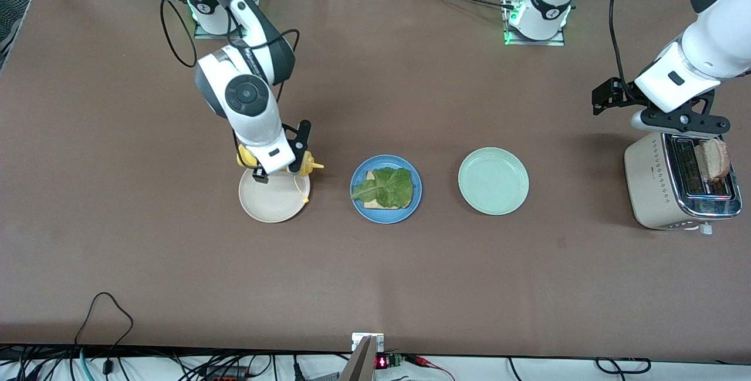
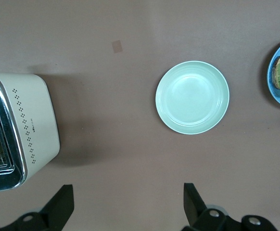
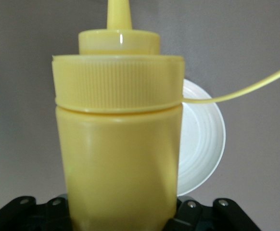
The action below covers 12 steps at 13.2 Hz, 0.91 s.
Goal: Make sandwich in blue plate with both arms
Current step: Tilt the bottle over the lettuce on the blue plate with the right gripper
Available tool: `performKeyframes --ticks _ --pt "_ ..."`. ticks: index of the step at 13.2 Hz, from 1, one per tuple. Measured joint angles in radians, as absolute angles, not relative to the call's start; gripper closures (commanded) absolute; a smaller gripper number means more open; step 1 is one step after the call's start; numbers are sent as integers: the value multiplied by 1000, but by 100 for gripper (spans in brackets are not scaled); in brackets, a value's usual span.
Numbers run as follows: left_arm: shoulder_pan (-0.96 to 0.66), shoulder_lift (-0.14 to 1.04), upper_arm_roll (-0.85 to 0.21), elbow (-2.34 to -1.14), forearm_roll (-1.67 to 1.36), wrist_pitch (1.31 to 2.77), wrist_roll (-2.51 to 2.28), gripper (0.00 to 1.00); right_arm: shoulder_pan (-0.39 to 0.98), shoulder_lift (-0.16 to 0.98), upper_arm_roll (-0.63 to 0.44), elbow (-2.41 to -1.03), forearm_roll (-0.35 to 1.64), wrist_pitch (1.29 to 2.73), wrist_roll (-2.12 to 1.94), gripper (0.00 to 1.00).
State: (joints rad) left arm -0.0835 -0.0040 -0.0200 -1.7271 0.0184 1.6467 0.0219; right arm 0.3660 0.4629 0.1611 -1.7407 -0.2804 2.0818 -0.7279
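The blue plate [image 1: 413,204] at mid-table holds one toast slice [image 1: 371,204] with a ruffled green lettuce leaf [image 1: 387,186] on top. My right gripper [image 1: 291,159] hangs over the cream plate [image 1: 267,200], shut on a yellow squeeze bottle [image 1: 305,165] whose nozzle points toward the blue plate. That bottle [image 3: 118,144] fills the right wrist view between the fingers. A second bread slice [image 1: 713,159] stands in the toaster [image 1: 651,187]. My left gripper [image 1: 683,125] hovers above the toaster, open and empty [image 2: 129,195].
An empty pale green plate [image 1: 493,181] lies between the blue plate and the toaster, also seen in the left wrist view as the pale green plate [image 2: 192,97]. The toaster [image 2: 29,130] stands at the left arm's end of the table. Cables run along the table edge nearest the front camera.
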Motion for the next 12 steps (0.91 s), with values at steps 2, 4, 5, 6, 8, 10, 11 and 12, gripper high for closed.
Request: performKeyframes --ticks 2,4,5,6,8,10,11,12 --pt "-84 -4 -20 -1727 18 1647 22 0 468 537 79 -1653 -280 2049 -695 100" --pt "-84 -4 -20 -1727 18 1647 22 0 524 589 49 -1592 -280 2032 -649 100" --pt "-84 -4 -20 -1727 18 1647 22 0 536 605 47 -1576 -280 2028 -626 100" --pt "-84 -4 -20 -1727 18 1647 22 0 544 616 46 -1565 -280 2026 -609 100" --pt "-84 -4 -21 -1727 18 1647 22 0 557 634 44 -1545 -280 2025 -583 100" --pt "-84 -4 -21 -1727 18 1647 22 0 578 652 33 -1529 -280 2023 -557 100" --pt "-84 -4 -21 -1727 18 1647 22 0 595 660 23 -1526 -280 2023 -543 100" --pt "-84 -4 -21 -1727 18 1647 22 0 609 667 16 -1524 -280 2023 -531 100"
